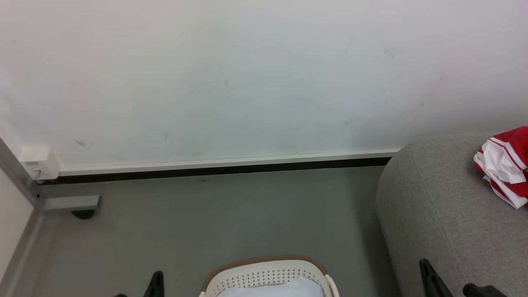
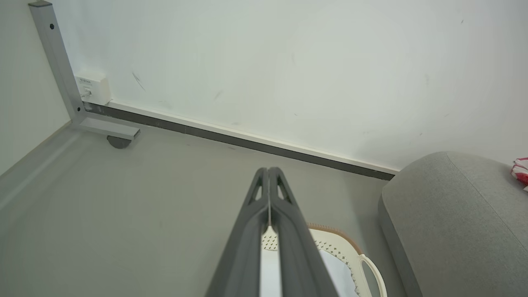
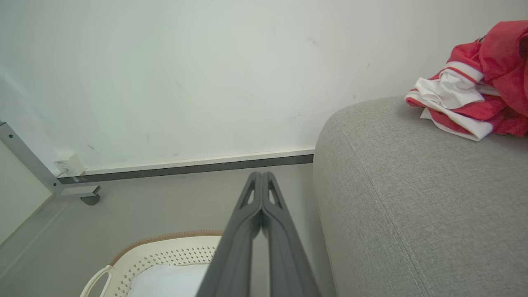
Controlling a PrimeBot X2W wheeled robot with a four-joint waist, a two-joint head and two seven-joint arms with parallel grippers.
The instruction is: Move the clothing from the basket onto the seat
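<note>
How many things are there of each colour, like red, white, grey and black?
Red and white: 1, the heap of clothing on the sofa
White: 2, the basket and the pale cloth inside it
Grey: 1, the sofa
Dark: 2, the left pincer and the right pincer, both shut
Total: 6

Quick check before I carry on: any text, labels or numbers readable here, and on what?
No text is readable.
Grey label strip on the white wall box: too small and blurred to read.
On the clothing and the basket: no print or label visible.
</note>
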